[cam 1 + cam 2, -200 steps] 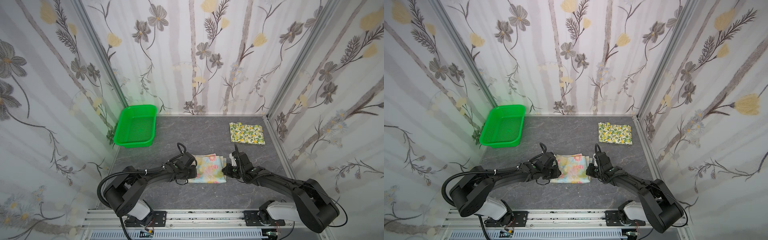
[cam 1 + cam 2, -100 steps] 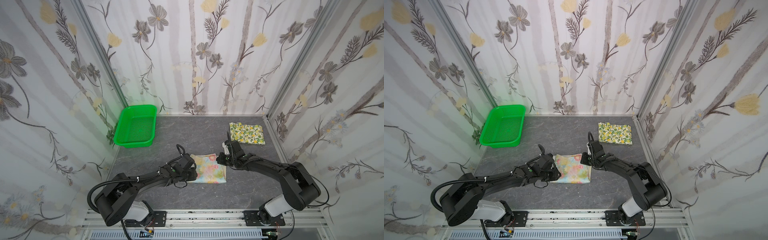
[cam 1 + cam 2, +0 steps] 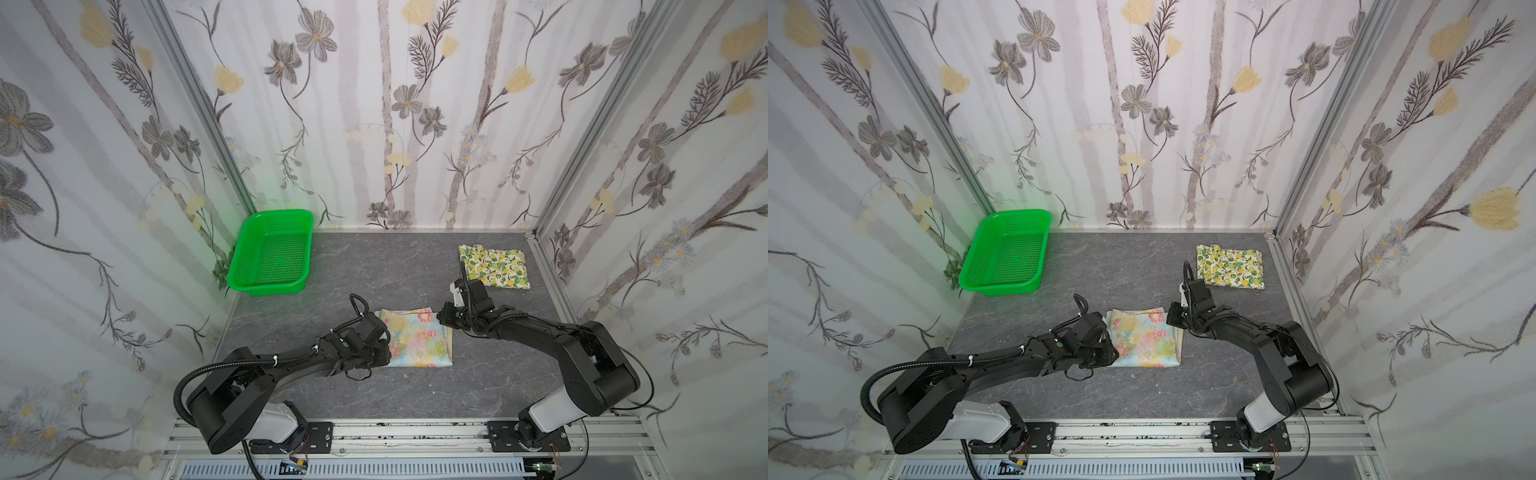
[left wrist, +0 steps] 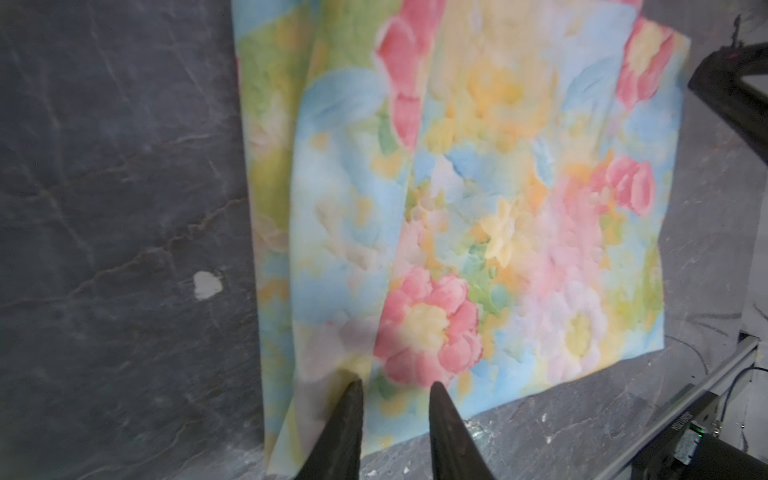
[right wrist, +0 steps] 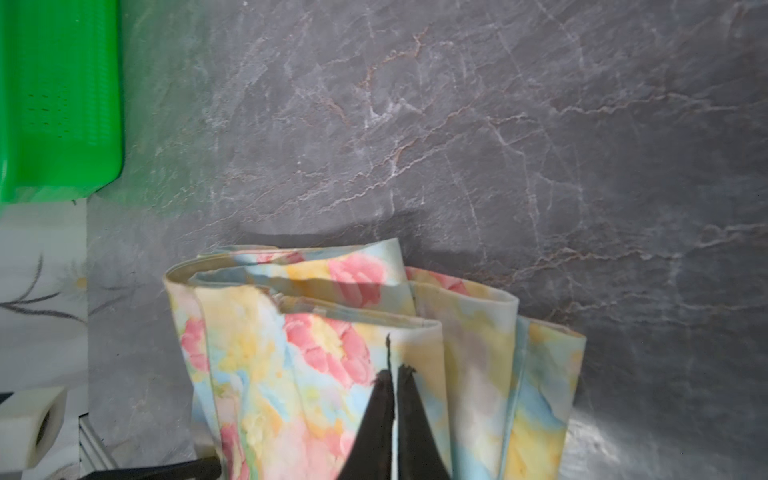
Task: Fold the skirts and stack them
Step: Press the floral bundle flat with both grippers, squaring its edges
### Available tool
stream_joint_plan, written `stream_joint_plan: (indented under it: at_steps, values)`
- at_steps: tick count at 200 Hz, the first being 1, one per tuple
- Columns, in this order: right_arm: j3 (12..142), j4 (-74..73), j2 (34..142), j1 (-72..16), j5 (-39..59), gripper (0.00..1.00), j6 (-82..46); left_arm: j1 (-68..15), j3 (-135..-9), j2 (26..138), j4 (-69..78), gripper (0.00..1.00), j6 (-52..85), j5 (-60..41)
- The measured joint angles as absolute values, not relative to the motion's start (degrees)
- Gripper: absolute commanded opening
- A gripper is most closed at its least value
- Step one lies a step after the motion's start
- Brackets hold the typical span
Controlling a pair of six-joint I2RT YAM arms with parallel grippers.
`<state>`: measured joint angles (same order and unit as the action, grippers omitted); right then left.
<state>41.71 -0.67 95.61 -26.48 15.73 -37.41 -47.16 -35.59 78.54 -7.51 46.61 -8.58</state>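
Right hand (image 3: 441, 321) shifted to far corner of pastel skirt (image 3: 417, 343).

on the left wrist view the pastel skirt (image 4: 457, 187) is smeared soft and runs out of view at one edge. the right claw (image 5: 396, 371) shows only a sliver of gap; i can't tell if cloth is pinched. its view crops the green basket (image 5: 58, 104).

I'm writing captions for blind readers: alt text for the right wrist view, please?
The right tool, tips narrowly parted, sits over a folded pastel skirt with pink flowers, lying on a gray marbled table; a green basket stands beyond.
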Motion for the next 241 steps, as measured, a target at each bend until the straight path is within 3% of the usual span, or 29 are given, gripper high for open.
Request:
stream_joint_plan:
  at_steps: [23,47,133,241]
  values:
    - [36.3,0.1,88.8,-25.5,17.6,0.71,-37.2,-47.2,-39.1,78.5,-7.5,0.32,46.5,-8.6]
    - [31.7,0.6,84.7,-24.3,20.4,0.75,-37.0,-47.2,-43.6,81.6,-7.3,0.31,45.0,-8.6]
    - [26.3,-0.9,85.2,-21.3,28.0,0.78,-35.9,-47.7,-60.4,101.4,-6.7,0.24,41.7,-9.1]
    - [24.6,-8.0,88.1,-19.5,33.8,0.77,-35.4,-48.0,-61.8,108.3,-4.6,0.21,40.5,-11.3]
